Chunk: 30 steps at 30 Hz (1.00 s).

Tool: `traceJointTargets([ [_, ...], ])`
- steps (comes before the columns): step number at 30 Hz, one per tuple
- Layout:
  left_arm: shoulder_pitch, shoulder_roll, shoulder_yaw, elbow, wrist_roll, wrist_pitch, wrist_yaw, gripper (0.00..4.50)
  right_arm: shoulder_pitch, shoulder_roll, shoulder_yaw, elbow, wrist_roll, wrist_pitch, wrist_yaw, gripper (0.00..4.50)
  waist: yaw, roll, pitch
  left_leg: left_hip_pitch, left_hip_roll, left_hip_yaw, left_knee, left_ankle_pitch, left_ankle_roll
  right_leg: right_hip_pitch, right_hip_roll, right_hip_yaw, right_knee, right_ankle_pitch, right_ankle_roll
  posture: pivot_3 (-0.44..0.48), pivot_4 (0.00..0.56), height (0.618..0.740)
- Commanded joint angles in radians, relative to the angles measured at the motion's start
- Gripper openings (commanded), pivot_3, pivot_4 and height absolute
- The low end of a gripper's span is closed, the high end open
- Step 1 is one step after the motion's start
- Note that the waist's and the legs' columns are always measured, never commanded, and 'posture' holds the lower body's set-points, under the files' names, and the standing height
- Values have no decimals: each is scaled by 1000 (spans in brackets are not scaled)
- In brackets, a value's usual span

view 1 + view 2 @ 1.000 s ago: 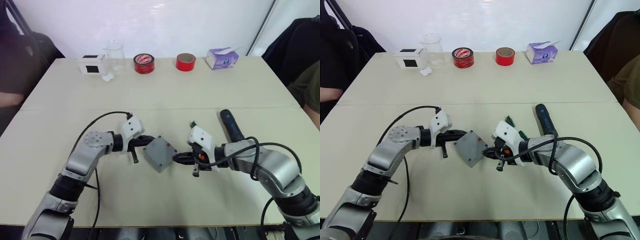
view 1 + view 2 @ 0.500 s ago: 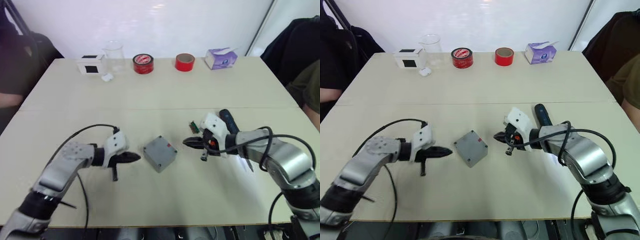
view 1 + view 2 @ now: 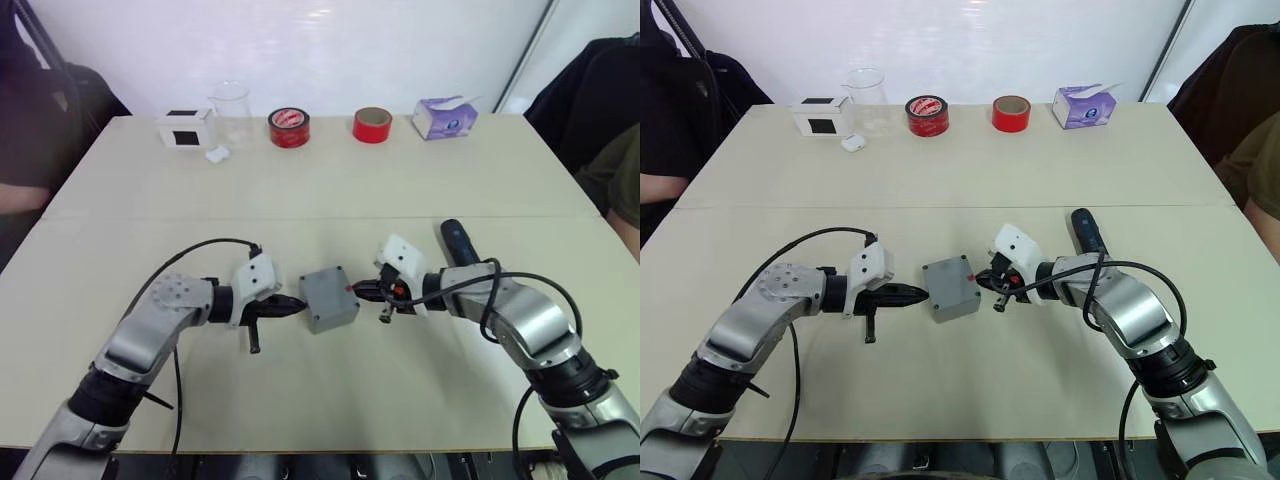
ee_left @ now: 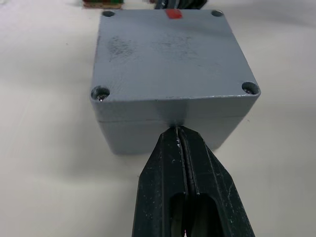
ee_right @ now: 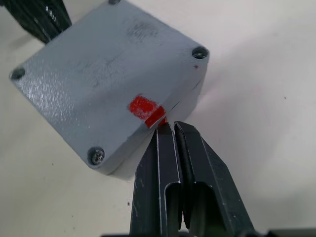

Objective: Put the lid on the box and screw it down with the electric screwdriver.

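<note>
Grey lid (image 4: 165, 52) on box (image 4: 168, 126), electric screwdriver (image 3: 458, 243) half behind right arm.

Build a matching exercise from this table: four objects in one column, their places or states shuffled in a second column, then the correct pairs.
Objects
1. grey square plastic box
2. dark blue-black electric screwdriver
3. purple tissue pack
4. clear glass beaker

Places or states
A. far edge, next to the white box with a black panel
B. far right corner of the table
C. between the two shut gripper tips
D. lying beside the right forearm

Pairs: 1-C, 2-D, 3-B, 4-A
</note>
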Motion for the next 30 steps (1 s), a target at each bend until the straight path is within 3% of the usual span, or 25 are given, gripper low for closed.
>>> traceJointTargets([
  [1,-29,-17,-14,-17,-8,-9,-10,0,11,4,-2,-83,29,-1,28,53,0,0,0,0,0,0,0,0,0,0,0,0,0,0,0,0,150,740],
  [14,8,52,46,-66,-35,11,-50,0,25,4,-78,-147,26,60,-26,53,-3,0,0,0,0,0,0,0,0,0,0,0,0,0,0,0,150,740],
  [19,15,107,159,-150,-124,78,-40,0,-22,61,-210,-44,-52,-60,-175,53,-2,0,0,0,1,0,0,0,0,0,0,0,1,0,0,0,150,740],
  [22,-8,110,186,-172,-150,105,-18,0,-36,88,-218,48,-123,-186,-219,53,0,0,0,1,1,0,0,0,0,0,0,0,1,0,0,0,150,740],
  [25,-33,112,194,-184,-161,113,-4,0,-72,114,-210,156,-139,-210,-220,777,-2,0,0,0,0,0,0,0,0,0,0,0,1,0,0,0,150,740],
  [30,-86,102,211,-197,-191,134,26,0,-128,167,-175,287,-158,-191,-220,2828,-5,0,0,0,0,1,1,0,0,0,1,1,1,0,0,0,150,740],
])
